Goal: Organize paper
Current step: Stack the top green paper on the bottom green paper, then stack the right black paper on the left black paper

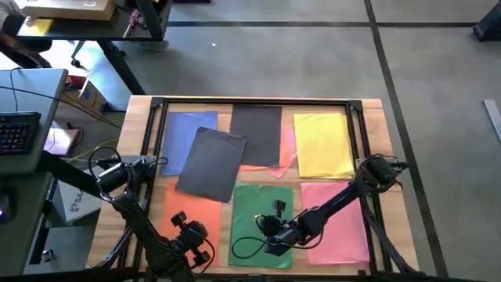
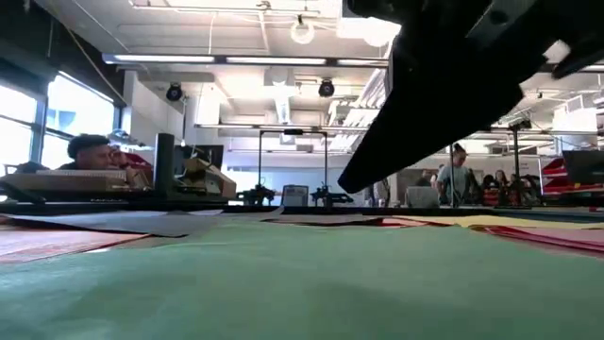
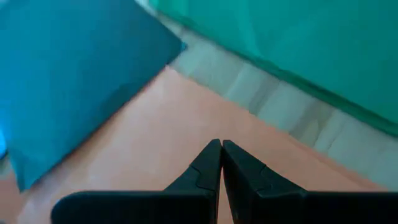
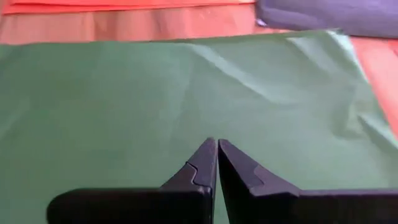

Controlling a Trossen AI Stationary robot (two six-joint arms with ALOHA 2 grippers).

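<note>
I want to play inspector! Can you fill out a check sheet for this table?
Surface: wooden table, dark frame around it.
Job's things: blue, yellow, green, orange and pink paper lying flat; one grey sheet lies straight at the back, another grey sheet sits crooked over its neighbours.
Clutter: nothing seen.
Pincers: left pincer shut, above the orange; right pincer shut, above the green.
Cables: black loop on the green.
Surroundings: desk with keyboard, people in the room behind.
</note>
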